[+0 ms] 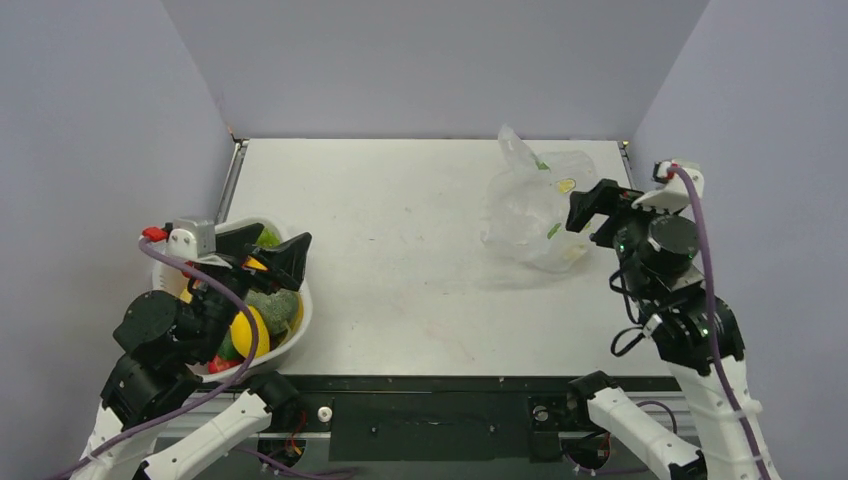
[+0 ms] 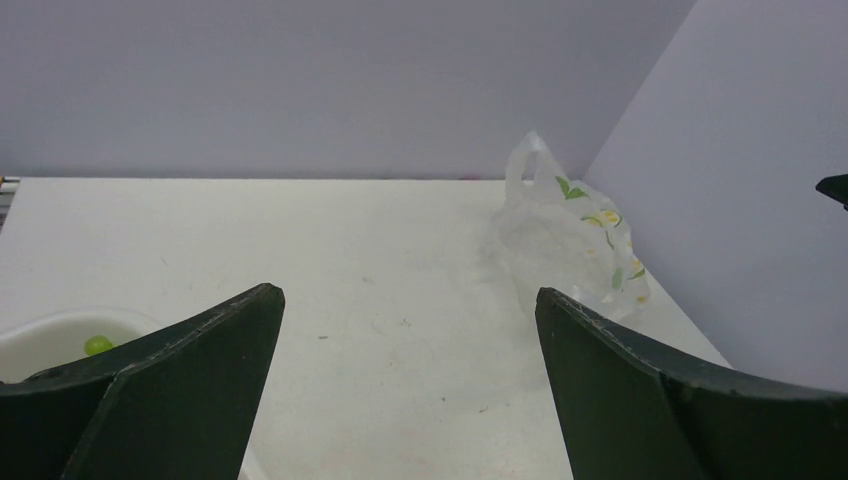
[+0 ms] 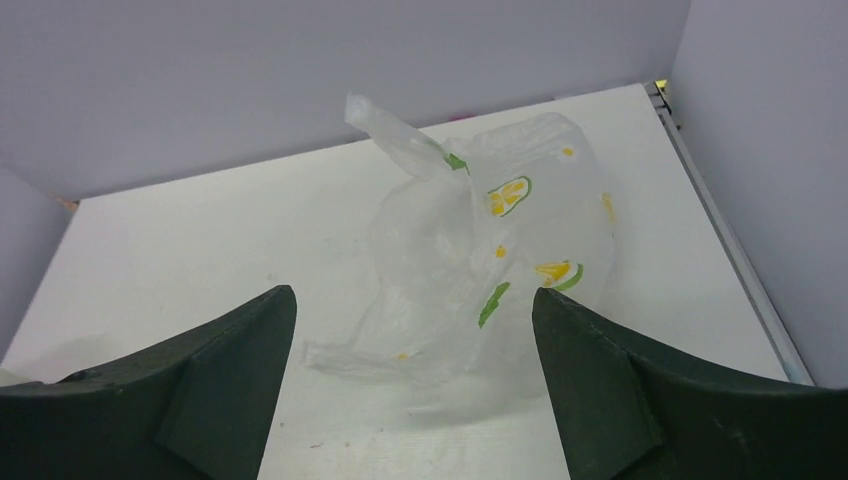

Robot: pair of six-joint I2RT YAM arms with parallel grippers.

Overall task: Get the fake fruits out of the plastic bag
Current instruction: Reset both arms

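Hangs left gripper (image 2: 408, 292) wide open, empty, above basket (image 1: 305, 300) holding fake fruits (image 1: 250, 330). Points right gripper (image 3: 412, 292), equally open and empty, at plastic bag (image 1: 525, 210) near the far right corner. Risks snagging limp film, dragging bag off-table.

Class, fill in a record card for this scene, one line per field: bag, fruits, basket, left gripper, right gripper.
bag: plastic bag, crumpled, far right of the table; printed yellow and green marks, no fruit seen inside
fruits: fake fruits, piled in the basket
basket: white basket, near left corner
left gripper: open, above the basket
right gripper: open, facing the bag
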